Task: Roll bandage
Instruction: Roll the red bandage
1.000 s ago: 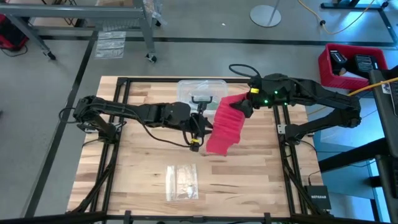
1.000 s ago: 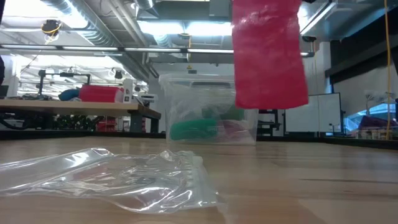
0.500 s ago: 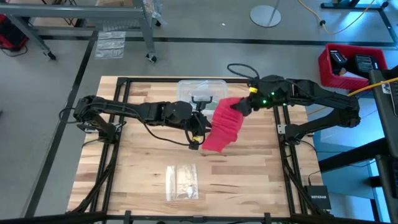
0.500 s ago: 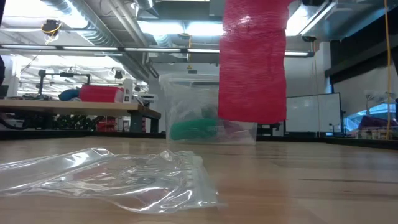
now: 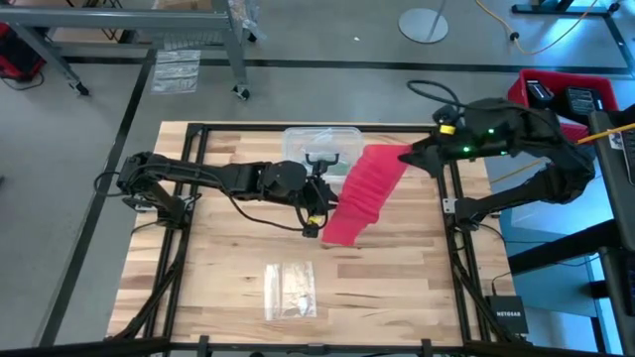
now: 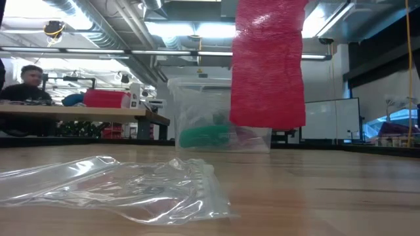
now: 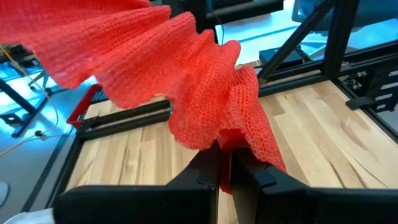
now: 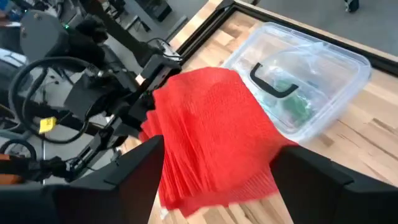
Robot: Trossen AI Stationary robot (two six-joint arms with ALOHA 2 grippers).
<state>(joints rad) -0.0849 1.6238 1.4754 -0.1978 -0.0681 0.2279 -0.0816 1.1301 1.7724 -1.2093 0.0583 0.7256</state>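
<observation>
The red bandage hangs in the air over the middle of the table as a wide pleated band; its lower edge is clear of the wood. My left gripper is shut on the band's left side. My right gripper stands open at the band's far right end. In the right wrist view that end lies in the gap between its two fingers. My left gripper pinches a gathered bunch of the bandage's knit between its two shut fingers, several pleats together. The fingers come from the table's left, slanting a little down. The band fans out and up from them, clear of the table. My right gripper: its fingers touch the bandage's end.
A clear plastic box with a black handle stands at the far middle, just behind the bandage. A small clear plastic bag lies toward the near edge. A red bin sits beyond the table's right side. A person sits far off.
My right gripper has drawn back up and toward the table's right edge, staying open. The bandage's far right end has gone with it, so the band now reaches farther between the two grippers. Its hanging part has swung a little toward the left gripper.
</observation>
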